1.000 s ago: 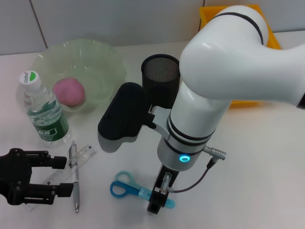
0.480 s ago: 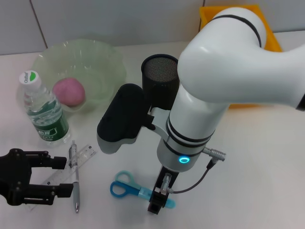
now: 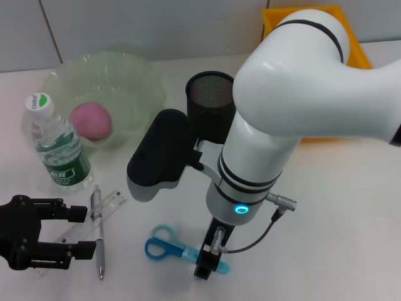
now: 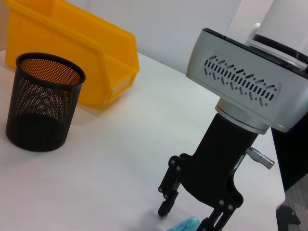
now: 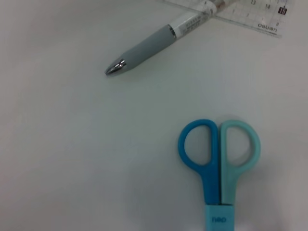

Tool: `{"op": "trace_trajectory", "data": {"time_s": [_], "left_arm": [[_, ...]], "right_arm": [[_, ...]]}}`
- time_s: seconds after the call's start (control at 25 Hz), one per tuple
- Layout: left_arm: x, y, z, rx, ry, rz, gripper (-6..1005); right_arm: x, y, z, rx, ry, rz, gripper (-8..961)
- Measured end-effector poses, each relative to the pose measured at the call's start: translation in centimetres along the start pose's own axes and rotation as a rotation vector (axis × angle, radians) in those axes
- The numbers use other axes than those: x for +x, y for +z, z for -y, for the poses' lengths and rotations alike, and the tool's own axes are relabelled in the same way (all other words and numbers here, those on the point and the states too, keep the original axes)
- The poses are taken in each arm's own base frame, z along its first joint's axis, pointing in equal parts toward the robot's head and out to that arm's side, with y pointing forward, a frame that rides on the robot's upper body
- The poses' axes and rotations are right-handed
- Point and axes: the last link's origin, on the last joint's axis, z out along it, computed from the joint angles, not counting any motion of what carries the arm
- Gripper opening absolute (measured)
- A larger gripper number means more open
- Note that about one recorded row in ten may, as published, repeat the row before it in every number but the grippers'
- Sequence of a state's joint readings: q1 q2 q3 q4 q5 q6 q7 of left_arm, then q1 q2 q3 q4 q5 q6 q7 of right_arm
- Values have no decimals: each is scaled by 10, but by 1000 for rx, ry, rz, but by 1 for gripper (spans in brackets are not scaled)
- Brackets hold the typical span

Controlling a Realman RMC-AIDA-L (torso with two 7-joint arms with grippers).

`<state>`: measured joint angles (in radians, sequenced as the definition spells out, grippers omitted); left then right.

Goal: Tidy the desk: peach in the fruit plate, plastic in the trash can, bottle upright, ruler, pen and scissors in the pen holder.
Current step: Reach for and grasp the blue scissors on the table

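Observation:
In the head view my right gripper point(image 3: 210, 264) hangs low over the blade end of the blue scissors point(image 3: 168, 244). The left wrist view shows this right gripper point(image 4: 190, 219) closed, its fingers gripping either side of the scissors' blue tip point(image 4: 185, 224). My left gripper point(image 3: 76, 232) rests open at the near left. The clear ruler point(image 3: 103, 210) runs between its fingers, and the grey pen point(image 3: 98, 235) lies just beside them. The pink peach point(image 3: 91, 120) sits in the green fruit plate point(image 3: 141, 81). The bottle point(image 3: 56, 144) stands upright. The black mesh pen holder point(image 3: 210, 94) is behind my right arm. Some plastic shows.
A yellow bin point(image 3: 358, 47) stands at the back right, also seen behind the pen holder point(image 4: 42, 103) as the yellow bin point(image 4: 72, 50). The right wrist view shows the scissors point(image 5: 219, 159), the pen point(image 5: 149, 43) and the ruler point(image 5: 250, 14) on the white table.

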<state>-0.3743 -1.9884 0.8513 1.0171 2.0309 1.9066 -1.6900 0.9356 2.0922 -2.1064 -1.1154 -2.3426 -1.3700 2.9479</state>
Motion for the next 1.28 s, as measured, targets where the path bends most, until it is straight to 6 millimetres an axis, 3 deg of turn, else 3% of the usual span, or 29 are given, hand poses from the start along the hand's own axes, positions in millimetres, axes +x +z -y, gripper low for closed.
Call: {"op": "trace_trajectory", "data": {"time_s": [1.28], "left_arm": [[0, -1, 0, 0, 0, 2, 756]], "right_arm": [[1, -2, -6, 3, -28, -16, 459]]}}
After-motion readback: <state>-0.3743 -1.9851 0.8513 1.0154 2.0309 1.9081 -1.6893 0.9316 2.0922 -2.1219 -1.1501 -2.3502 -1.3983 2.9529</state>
